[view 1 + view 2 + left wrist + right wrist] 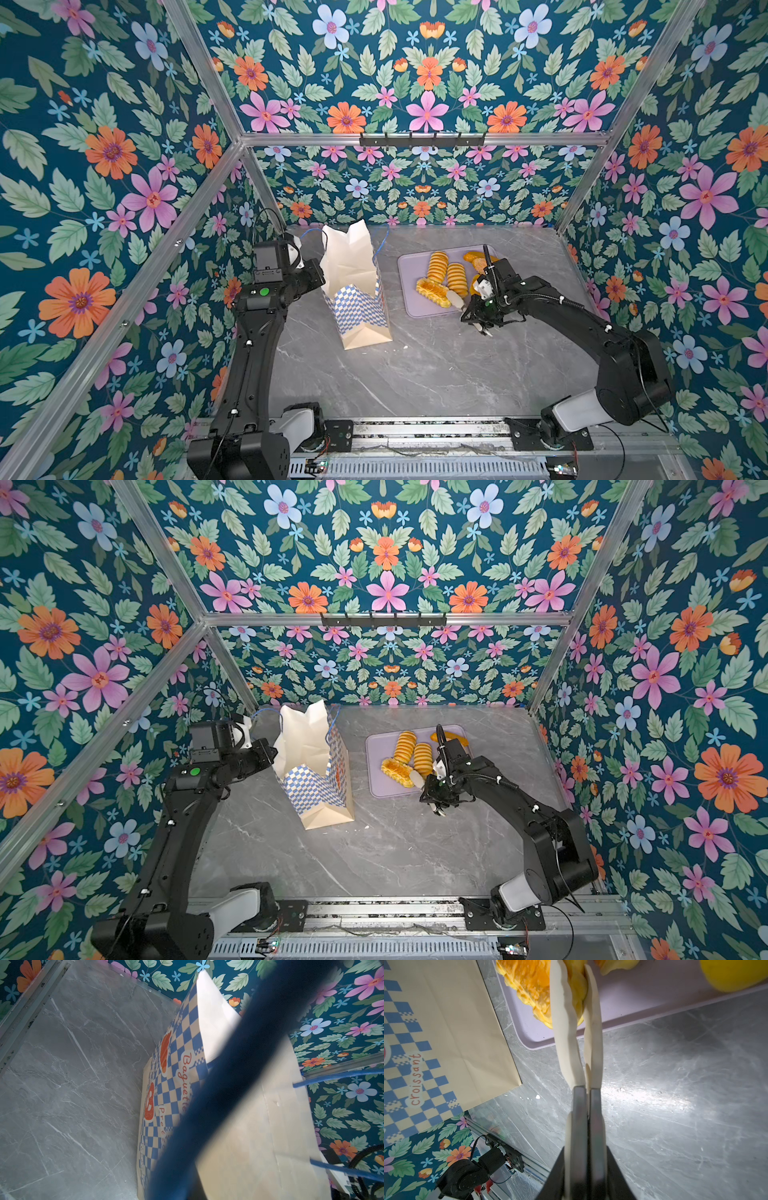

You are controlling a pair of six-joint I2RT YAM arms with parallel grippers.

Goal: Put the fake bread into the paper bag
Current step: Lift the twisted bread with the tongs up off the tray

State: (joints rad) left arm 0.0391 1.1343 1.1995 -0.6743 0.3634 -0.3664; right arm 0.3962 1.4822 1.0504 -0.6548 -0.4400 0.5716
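The paper bag [353, 266] stands open at the table's middle left, cream with a blue chequered band; the left wrist view shows its printed side [176, 1068]. My left gripper [319, 270] is shut at the bag's left rim, its fingers hidden; a blurred blue cord handle [239, 1064] crosses that view. Several pieces of fake bread lie on a lilac tray [409, 309]: two ridged rolls [437, 266], a long golden roll [432, 291] and an orange loaf [473, 257] behind. My right gripper [456, 300] is shut on the long roll's near end [578, 987].
Grey marble table [436, 374] inside floral walls with aluminium frame posts. A round yellow piece [733, 974] lies on the tray [643, 1001] beside the gripper. The bag's base [446, 1032] stands just left of the tray's corner. A rail runs along the front edge.
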